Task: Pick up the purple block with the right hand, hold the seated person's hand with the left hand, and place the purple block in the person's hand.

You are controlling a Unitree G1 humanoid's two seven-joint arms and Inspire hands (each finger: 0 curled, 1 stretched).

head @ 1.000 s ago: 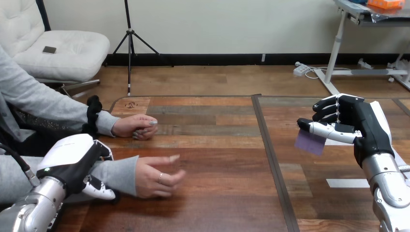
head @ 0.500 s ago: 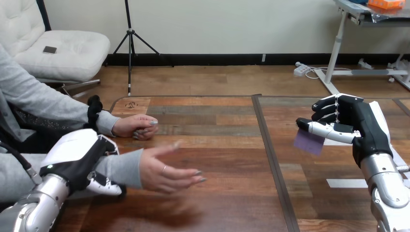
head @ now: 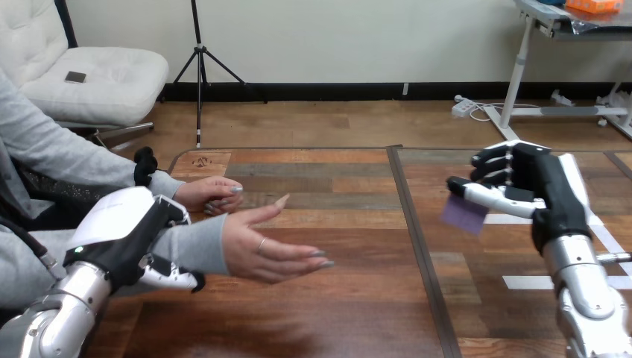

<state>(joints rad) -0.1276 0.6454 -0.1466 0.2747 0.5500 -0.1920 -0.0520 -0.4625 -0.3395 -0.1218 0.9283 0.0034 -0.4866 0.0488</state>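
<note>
Down at the view's 8 o'clock, nearest the camera, the left hand (head: 123, 239) has its fingers and thumb curled round the person's wrist (head: 190, 247) over the grey sleeve, white back on top and thumb underneath. Just beyond it the person's hand (head: 272, 252) appears lifted off the table (head: 350, 313), opened out, with the thumb raised and the fingers pointing toward 3 o'clock. Farther out, at the view's 3 o'clock, the right hand (head: 533, 186) hangs above the table with thumb and fingers pinched on the purple block (head: 463, 214), which juts out below the thumb. From the block the open palm lies at about 8 o'clock, well apart, with bare wood between them. The right hand carries the block, so I judge it must travel that way and settle over the palm before letting go. Farthest back, at 10 o'clock, the person's other hand (head: 212, 195) rests loosely closed on the table, clear of that path.
</note>
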